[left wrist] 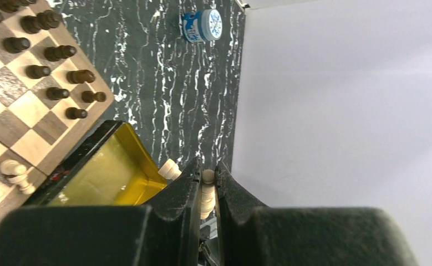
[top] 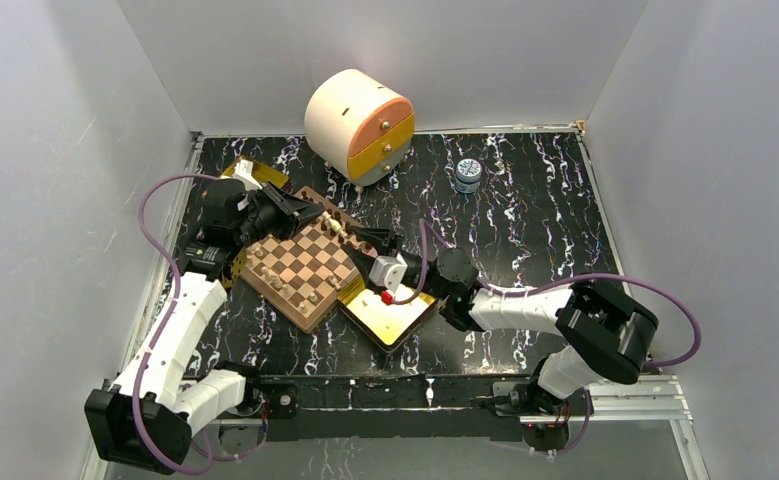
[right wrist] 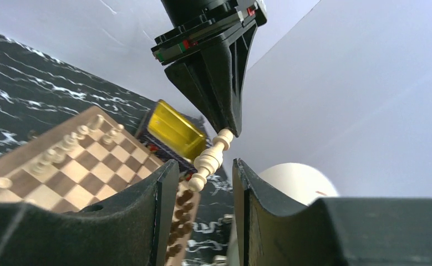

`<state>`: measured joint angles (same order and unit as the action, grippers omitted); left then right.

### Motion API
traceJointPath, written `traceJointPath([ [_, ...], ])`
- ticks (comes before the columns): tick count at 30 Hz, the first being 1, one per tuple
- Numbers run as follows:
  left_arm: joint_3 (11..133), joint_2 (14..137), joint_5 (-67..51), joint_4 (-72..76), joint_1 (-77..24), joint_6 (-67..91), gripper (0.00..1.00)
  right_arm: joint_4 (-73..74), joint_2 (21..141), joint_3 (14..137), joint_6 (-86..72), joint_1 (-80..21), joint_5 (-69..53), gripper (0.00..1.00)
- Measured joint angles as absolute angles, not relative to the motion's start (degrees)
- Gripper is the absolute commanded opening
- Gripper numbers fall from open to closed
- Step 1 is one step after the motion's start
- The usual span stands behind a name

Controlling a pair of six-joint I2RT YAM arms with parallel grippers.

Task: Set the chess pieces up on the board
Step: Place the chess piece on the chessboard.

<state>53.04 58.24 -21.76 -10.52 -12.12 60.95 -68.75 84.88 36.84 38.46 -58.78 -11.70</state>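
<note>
Near edge: both arms reach in over the black marbled surface [top: 525,250]; 1 open gold tin [top: 397,322] lies closest, just beside the board's near-right side.

The board [top: 303,265] sits turned at an angle, left of centre; light chess pieces [right wrist: 80,132] stand along its near-left side, and dark ones [left wrist: 58,52] stand in 2 rows along its far-right side.

Above the board's right corner the 2 grippers meet; the left gripper [left wrist: 208,173] is clenched on 1 light tan piece [right wrist: 211,158], pinching it at its top end, so the piece hangs tilted in the air, clear of the board.

The right gripper [right wrist: 205,165] is released; its 2 fingers [right wrist: 166,188] stand apart on either side of the lower half of that piece, with a gap visible on each side; no contact shows in the right wrist view.

Beyond the left gripper: a 2nd gold tin [top: 260,176] at the board's far-left corner.

Farthest back: a round cream cabinet [top: 350,120] with orange and yellow drawer fronts, standing against the back wall; a small blue-and-white jar [top: 468,175] to its right, well apart from the board.
</note>
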Motion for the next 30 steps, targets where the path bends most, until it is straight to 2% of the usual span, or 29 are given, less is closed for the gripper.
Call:
traceJointPath([
  [7, 52.9, 58.9, -24.9, -7.2, -12.2, 64.9, 0.0, -68.8, 84.8, 36.8, 50.1, -59.0, -11.5, 0.46],
  [10, 52.9, 58.9, -25.8, -6.3, -12.3, 65.7, 0.0, -68.8, 84.8, 36.8, 52.5, -59.0, -11.1, 0.41],
  [23, 52.1, 59.5, -27.5, -3.2, -12.5, 68.4, 0.0, -68.9, 84.8, 36.5, 55.5, -59.0, -8.1, 0.33],
  [27, 52.0, 59.6, -27.9, -2.8, -12.6, 68.9, 0.0, -69.1, 84.8, 36.5, 55.5, -59.0, -7.6, 0.33],
  [30, 52.0, 59.6, -28.0, -2.5, -12.6, 69.3, 0.0, -69.3, 84.8, 36.5, 55.4, -59.0, -7.5, 0.38],
])
